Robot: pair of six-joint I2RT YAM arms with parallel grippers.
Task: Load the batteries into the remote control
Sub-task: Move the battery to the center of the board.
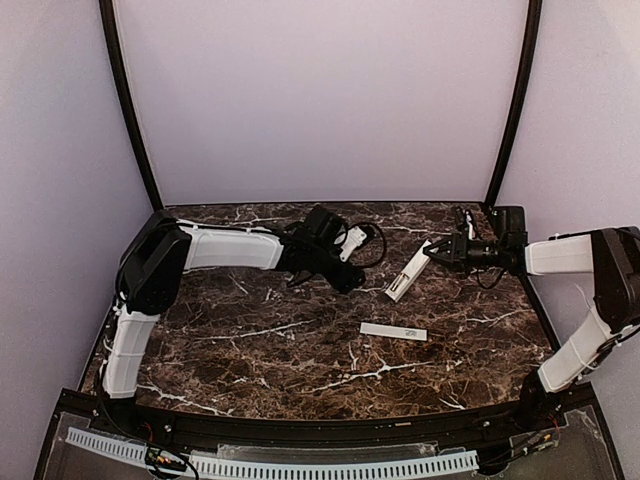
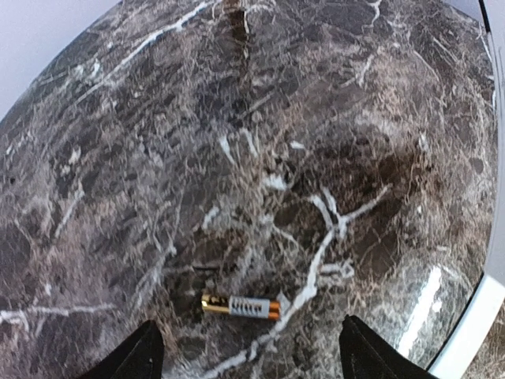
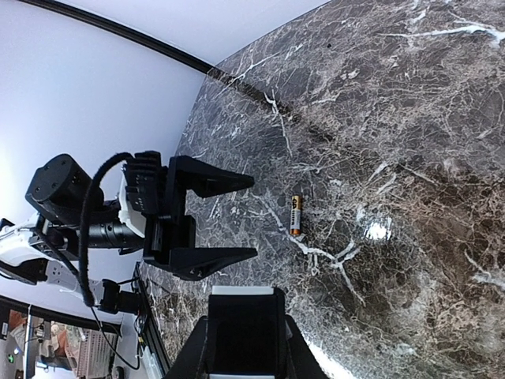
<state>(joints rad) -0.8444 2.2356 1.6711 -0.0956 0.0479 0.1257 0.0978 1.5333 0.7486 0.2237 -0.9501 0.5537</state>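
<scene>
Ahead of left end effector (image 3: 253,217) — battery (image 3: 295,215) crosswise

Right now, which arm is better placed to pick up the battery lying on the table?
Left. The left hand is open and aimed at the battery, which lies just ahead between its fingers. The right hand is occupied: it grips the remote.
</scene>
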